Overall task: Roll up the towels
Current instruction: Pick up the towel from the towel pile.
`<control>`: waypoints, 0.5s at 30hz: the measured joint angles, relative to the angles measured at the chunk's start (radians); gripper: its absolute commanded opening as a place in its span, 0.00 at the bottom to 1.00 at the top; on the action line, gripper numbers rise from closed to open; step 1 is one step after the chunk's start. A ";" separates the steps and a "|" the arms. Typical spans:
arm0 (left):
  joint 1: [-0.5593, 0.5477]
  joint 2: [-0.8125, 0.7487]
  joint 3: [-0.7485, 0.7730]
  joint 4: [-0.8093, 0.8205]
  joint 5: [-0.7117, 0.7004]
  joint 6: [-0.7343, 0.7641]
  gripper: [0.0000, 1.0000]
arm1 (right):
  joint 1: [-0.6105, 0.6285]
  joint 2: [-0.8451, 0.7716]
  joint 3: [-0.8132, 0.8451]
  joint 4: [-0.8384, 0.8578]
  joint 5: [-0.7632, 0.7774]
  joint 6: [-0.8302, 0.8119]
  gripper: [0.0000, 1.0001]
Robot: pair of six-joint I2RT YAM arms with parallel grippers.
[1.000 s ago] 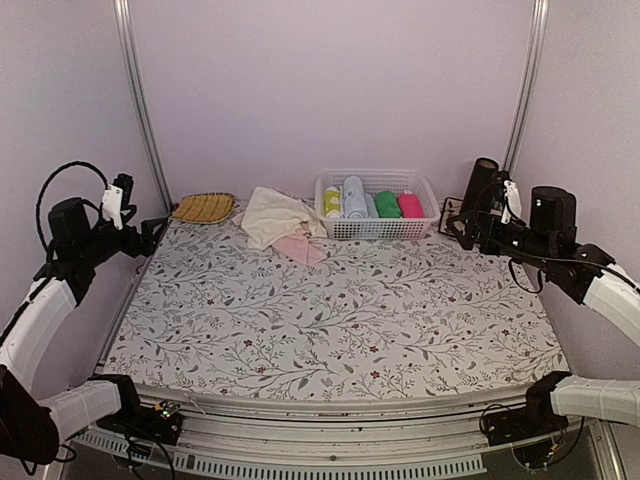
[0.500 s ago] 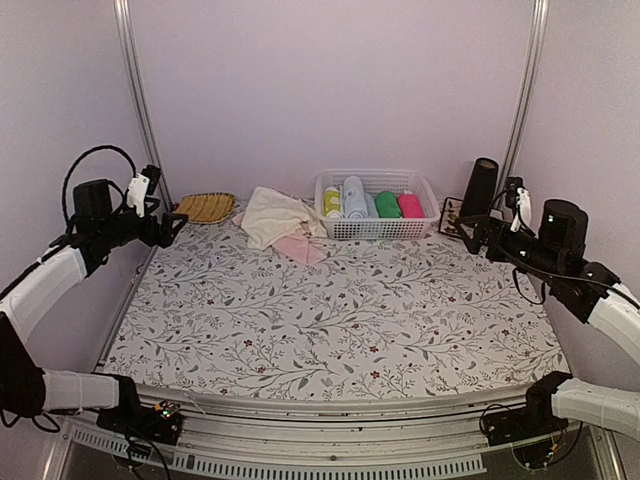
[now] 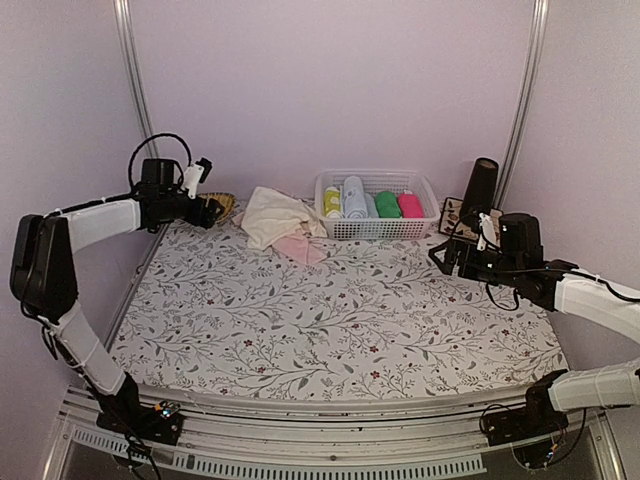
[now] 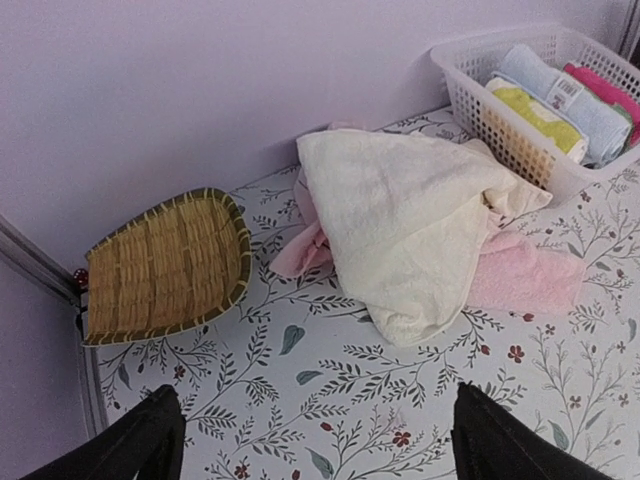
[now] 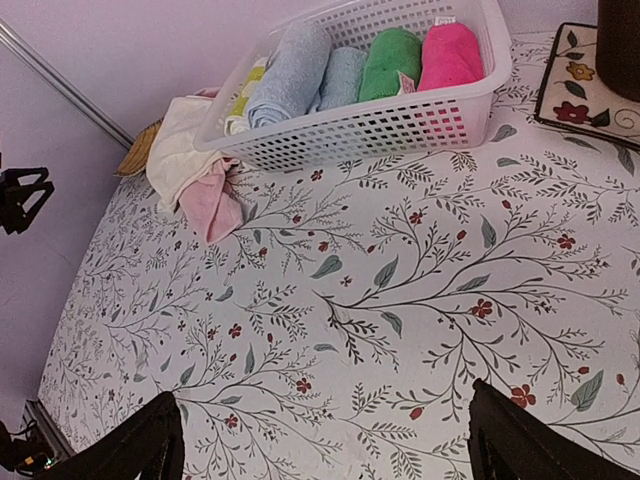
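Left gripper (image 4: pixel 320 455) hovered over the far-left corner of the table (image 3: pixel 350 330), jaws wide apart, nothing in them. Right gripper (image 5: pixel 330 450) hung over the right side of the table, nearer than the basket (image 5: pixel 400 125), jaws also wide apart and empty.

I saw both towels unrolled in one heap at the far edge. The cream towel (image 4: pixel 400 220) lay crumpled on top of the pink towel (image 4: pixel 525 280), covering most of it. Pink stuck out on the near-right side, plus a bit on the left. The heap sat between the woven tray (image 4: pixel 165 265) on its left and the basket on its right, with the cream towel up against the basket's left end. Neither gripper touched the heap.

In the basket I counted rolled towels (image 5: pixel 390 55) side by side: yellow-green, two light blue, green, magenta. A black cylinder (image 3: pixel 483 190) stood upright at the far right on a floral tile (image 5: pixel 590 95).
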 measured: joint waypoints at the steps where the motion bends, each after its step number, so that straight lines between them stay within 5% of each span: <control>1: -0.019 0.040 0.019 0.000 -0.021 -0.005 0.91 | 0.000 0.000 -0.001 0.006 0.000 0.000 0.99; 15: -0.145 0.491 0.286 -0.105 -0.122 -0.084 0.70 | 0.002 -0.004 -0.009 0.025 0.037 -0.008 0.99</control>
